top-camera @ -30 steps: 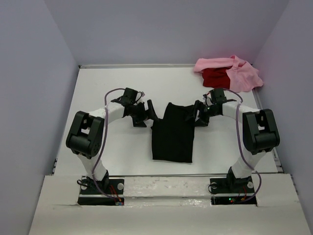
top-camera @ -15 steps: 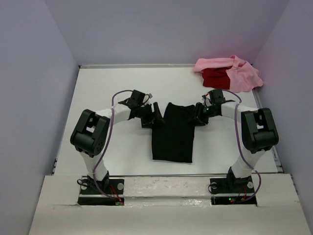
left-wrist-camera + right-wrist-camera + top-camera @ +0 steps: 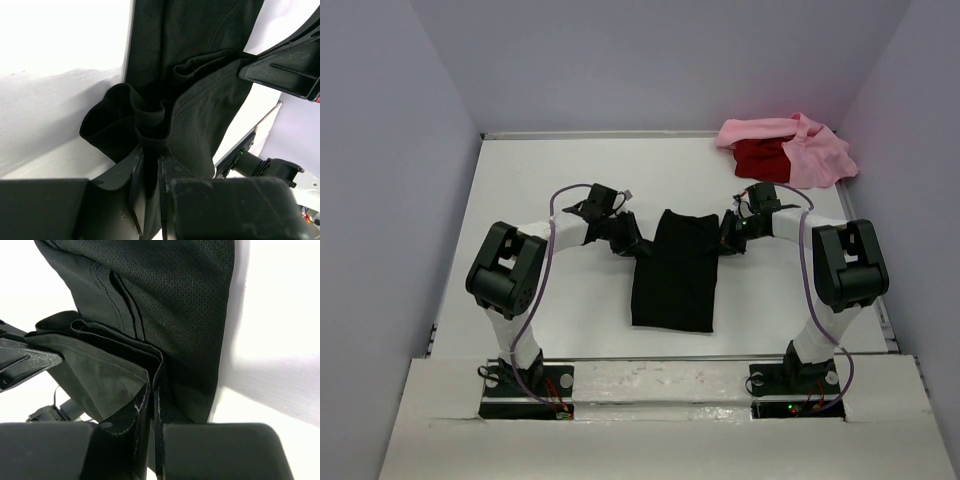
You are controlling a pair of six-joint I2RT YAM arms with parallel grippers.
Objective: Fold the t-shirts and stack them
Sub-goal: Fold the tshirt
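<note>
The black t-shirt (image 3: 672, 272) lies folded into a broad rectangle in the middle of the table. My left gripper (image 3: 638, 238) is shut on its left edge; in the left wrist view the black cloth (image 3: 150, 117) bunches up between the closed jaws. My right gripper (image 3: 720, 238) is shut on the right edge, where the right wrist view shows layered black cloth (image 3: 125, 335) pinched between the jaws. A pink t-shirt (image 3: 810, 150) and a red t-shirt (image 3: 760, 158) lie crumpled together at the far right corner.
Grey walls enclose the white table (image 3: 550, 180) on three sides. Both arm bases sit on the near ledge (image 3: 660, 385).
The left gripper moved right to the black shirt's left edge and closed on it. The right gripper closed on the right edge, staying in place.
</note>
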